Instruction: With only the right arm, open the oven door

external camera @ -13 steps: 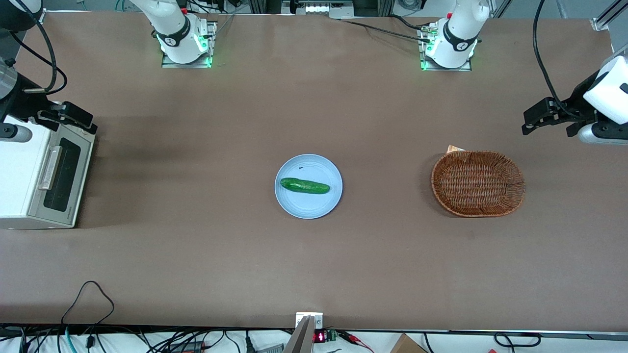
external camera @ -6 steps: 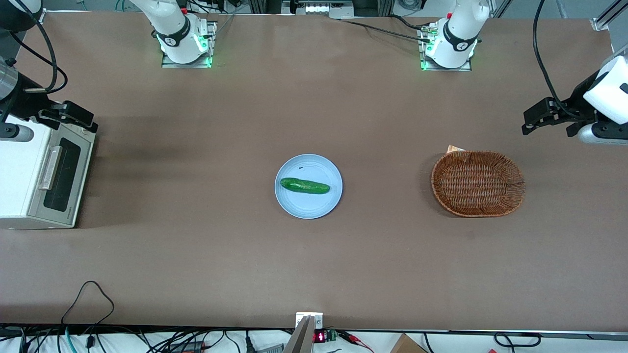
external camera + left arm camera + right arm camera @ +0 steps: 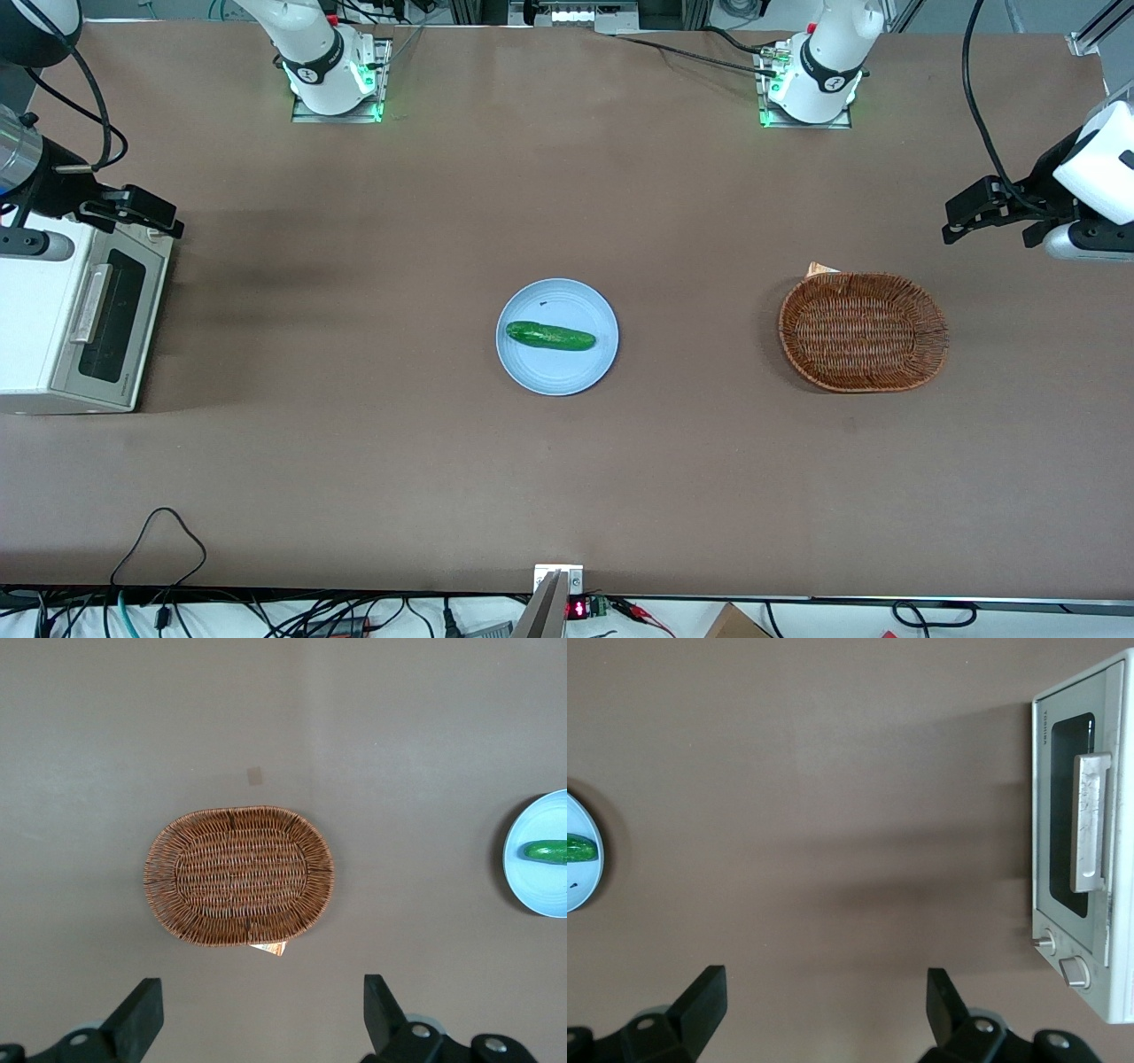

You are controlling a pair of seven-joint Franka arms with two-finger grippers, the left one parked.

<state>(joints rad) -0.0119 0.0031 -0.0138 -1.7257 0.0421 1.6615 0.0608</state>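
Step in hand: approach; the right arm (image 3: 35,168) is hovering in front of the toaster oven (image 3: 35,319), and the oven door (image 3: 111,316) is sitting shut, untouched.
Gripper: the gripper (image 3: 146,213) is hanging over bare counter in front of the oven door, near its knob end; its jaws are standing wide open and gripping nothing, as the right wrist view (image 3: 824,1010) is showing.
Next move, as judged: the jaws are needing to come down onto the bar handle (image 3: 91,303), straddle it, close, then swing the flap outward and down.
Door, location: at the working arm's end of the counter (image 3: 567,487), facing the blue plate (image 3: 556,372).
Door, look: grey frame, dark glass window, silver bar handle lying flat along the window; two knobs (image 3: 1060,958) sitting just beside the door.
Hinge: probably along the edge lying nearest the counter, though that is not showing plainly.
Other stock: cucumber (image 3: 549,336) lying on the plate.
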